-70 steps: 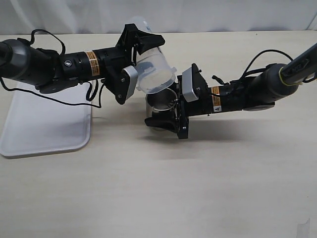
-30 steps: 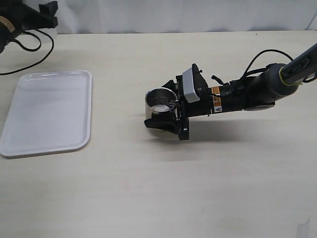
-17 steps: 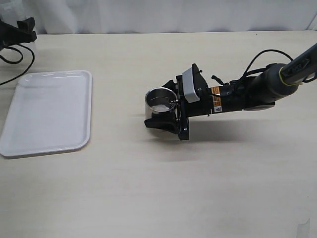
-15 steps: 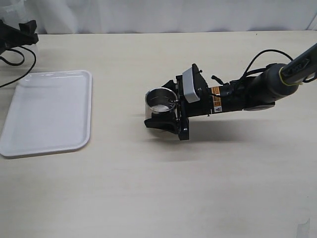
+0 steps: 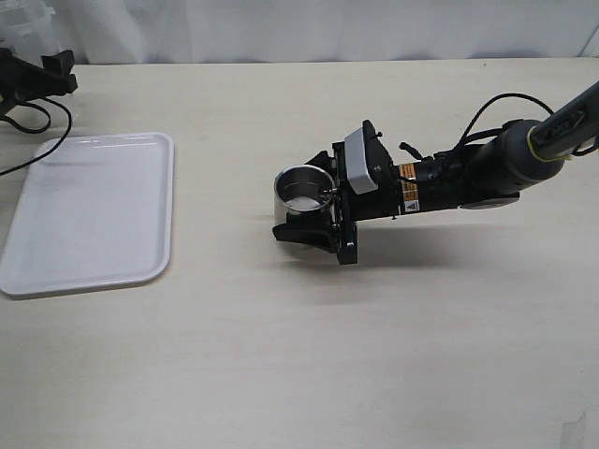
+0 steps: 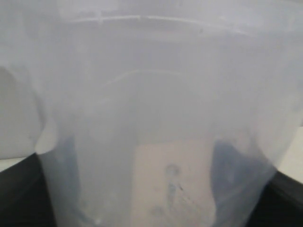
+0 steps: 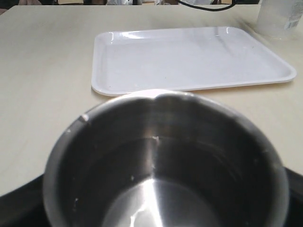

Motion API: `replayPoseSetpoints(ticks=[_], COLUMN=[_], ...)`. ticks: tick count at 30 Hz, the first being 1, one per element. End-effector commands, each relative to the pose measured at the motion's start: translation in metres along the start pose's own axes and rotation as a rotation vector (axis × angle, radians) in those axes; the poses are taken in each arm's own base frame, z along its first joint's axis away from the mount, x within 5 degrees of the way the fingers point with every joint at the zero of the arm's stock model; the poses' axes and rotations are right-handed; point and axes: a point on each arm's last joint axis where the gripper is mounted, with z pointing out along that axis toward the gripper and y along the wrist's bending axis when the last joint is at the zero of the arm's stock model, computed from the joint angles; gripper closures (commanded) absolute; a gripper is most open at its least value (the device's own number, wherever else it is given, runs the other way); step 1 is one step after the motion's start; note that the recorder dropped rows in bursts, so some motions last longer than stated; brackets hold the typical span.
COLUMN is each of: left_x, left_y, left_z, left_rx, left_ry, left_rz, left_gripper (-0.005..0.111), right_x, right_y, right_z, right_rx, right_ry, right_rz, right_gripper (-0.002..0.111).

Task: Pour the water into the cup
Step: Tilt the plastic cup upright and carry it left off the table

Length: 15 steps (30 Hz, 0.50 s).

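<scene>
The steel cup stands upright mid-table, and my right gripper is shut on it, one finger on each side. In the right wrist view the cup fills the lower part of the frame, and a shallow layer of clear water shines at its bottom. My left gripper sits at the far back left corner, away from the cup. It is shut on the translucent plastic beaker, which blocks the whole left wrist view. The dark fingers show through the beaker's wall. Whether any water lies in the beaker I cannot tell.
A white tray lies flat at the left, between the two grippers. The beaker stands beyond the tray's far corner. Black cables loop over the right arm, and another trails near the left gripper.
The left gripper and beaker, earlier tilted over the cup, have withdrawn to the far back left and shifted slightly there in the last second. The right gripper and cup have not moved.
</scene>
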Motion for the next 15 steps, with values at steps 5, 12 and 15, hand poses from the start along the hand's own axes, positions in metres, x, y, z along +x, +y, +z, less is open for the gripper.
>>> replayPoseSetpoints(ticks=[5,12,15], left_x=[-0.0048,-0.0052,-0.0057], left_y=[0.0008,0.0008,0.0013], left_z=[0.0009,0.0004,0.0001], left_rx=[0.000,0.000,-0.005], left_ry=[-0.025,-0.013,0.000], left_rz=[-0.004,-0.026,-0.049], left_gripper=[0.008,0.004,0.004], right_x=[-0.0080,-0.0076,-0.0076], right_y=[-0.0011,-0.0002,-0.0002], right_z=[-0.0017,-0.0017,-0.0017], right_rx=[-0.005,-0.014,-0.014], right_ry=[-0.046,-0.041,-0.041], right_rz=[-0.013,-0.017,-0.017], right_gripper=[0.104,0.104,0.104])
